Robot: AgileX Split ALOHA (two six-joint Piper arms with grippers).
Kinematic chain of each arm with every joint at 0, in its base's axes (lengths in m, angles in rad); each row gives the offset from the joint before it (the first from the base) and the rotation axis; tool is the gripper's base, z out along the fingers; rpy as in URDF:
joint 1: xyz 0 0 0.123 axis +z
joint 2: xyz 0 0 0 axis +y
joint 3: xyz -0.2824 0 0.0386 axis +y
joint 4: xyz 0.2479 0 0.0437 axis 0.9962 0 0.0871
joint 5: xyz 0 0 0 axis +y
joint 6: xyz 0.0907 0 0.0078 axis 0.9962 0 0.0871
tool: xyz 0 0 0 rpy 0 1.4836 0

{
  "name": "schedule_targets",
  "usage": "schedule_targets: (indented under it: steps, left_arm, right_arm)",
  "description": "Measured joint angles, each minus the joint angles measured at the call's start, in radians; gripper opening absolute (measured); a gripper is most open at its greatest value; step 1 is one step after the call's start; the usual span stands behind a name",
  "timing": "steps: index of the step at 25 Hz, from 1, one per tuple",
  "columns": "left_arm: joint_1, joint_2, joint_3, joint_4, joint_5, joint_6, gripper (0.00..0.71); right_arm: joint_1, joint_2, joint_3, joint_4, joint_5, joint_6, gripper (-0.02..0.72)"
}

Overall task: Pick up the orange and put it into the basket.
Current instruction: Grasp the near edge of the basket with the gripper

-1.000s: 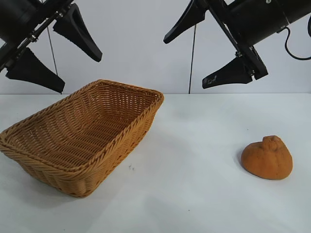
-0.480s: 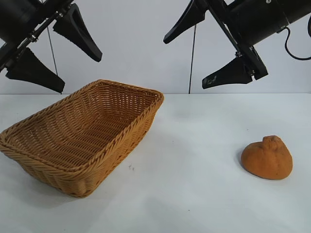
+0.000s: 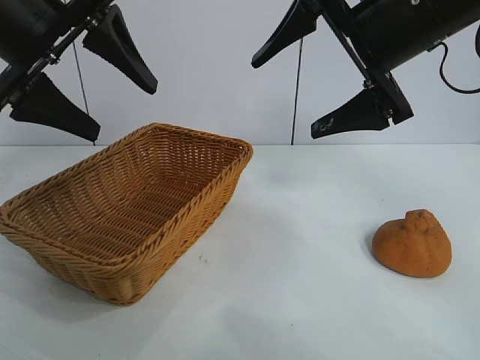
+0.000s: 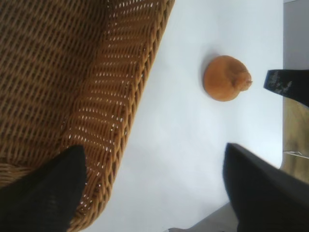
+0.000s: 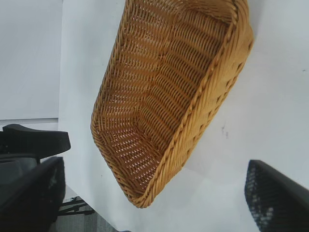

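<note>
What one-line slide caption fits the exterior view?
Both open grippers, left and right, hang above the table; orange sits right of the empty basket.

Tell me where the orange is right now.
In the exterior view, the orange sits on the table's right side, well apart from the basket at left.

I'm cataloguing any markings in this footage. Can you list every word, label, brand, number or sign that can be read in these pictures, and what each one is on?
None: no readable text in any view.
The basket: plain wicker, no tag.
The orange: bare skin, no sticker.
The table: plain white, unmarked.
The right pincer: pale scuffs on one finger, not letters.
The left pincer: plain black, unmarked.
</note>
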Motion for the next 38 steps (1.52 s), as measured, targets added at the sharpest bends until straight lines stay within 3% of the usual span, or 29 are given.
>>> schedule_targets:
  steps: [5,15,20,24,28,29,34,38]
  left_arm:
    - [0.058,-0.061,-0.001,0.055,0.041,-0.032,0.557]
    - [0.049,-0.322,0.013,0.398,0.108,-0.467,0.557]
    - [0.049,-0.375,0.125,0.421,0.094,-0.646,0.557]
    - [0.049,-0.376,0.226,0.385,0.014,-0.772,0.557]
    - [0.026,-0.374,0.28,0.356,-0.071,-0.803,0.557]
    - [-0.006,-0.358,0.305,0.352,-0.099,-0.83,0.557]
    - [-0.079,-0.279,0.358,0.351,-0.189,-0.928,0.557]
    - [-0.091,-0.195,0.363,0.351,-0.272,-0.977,0.557]
  right_arm:
    - [0.0,0.0,0.0,0.0,0.0,0.0,0.694]
    - [0.0,0.0,-0.001,-0.001,0.0,0.0,0.694]
    - [0.0,0.0,-0.003,-0.001,0.0,0.0,0.694]
    - [0.0,0.0,-0.003,-0.001,0.0,0.0,0.694]
    - [0.0,0.0,-0.003,-0.001,0.0,0.0,0.694]
    - [0.0,0.0,-0.003,-0.001,0.0,0.0,0.694]
    - [0.0,0.0,-0.003,-0.001,0.004,0.0,0.694]
    - [0.0,0.0,-0.003,-0.001,0.007,0.0,0.694]
